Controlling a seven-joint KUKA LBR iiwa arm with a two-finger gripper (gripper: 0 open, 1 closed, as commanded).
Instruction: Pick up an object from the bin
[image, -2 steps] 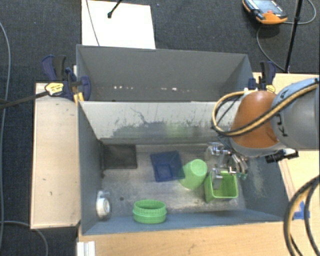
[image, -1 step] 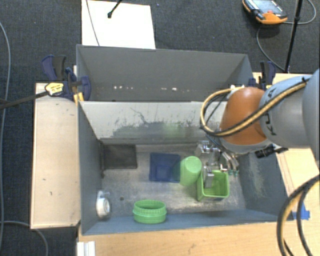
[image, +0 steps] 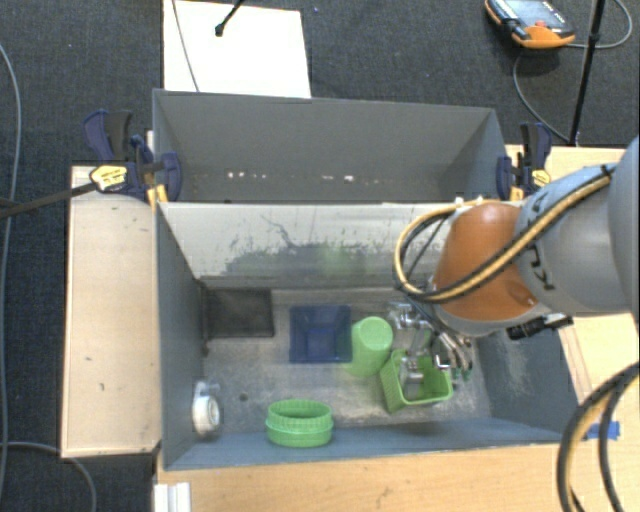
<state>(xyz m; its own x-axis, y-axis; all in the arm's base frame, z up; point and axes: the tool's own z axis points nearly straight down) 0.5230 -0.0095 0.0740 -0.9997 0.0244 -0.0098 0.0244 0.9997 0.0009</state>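
My gripper (image: 425, 362) hung over green open box (image: 398, 390), bin (image: 300, 150) front right; opening: could not tell. Box likely light, stiff plastic; pinch wall

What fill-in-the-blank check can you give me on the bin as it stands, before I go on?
1. The gripper is over a box-shaped thing coloured ____.
2. Beside the light green cylinder, on the view's left, lies a flat square thing coloured ____.
3. The green thing by the front wall of the bin is shaped like a ____.
Missing words: green; blue; ring.
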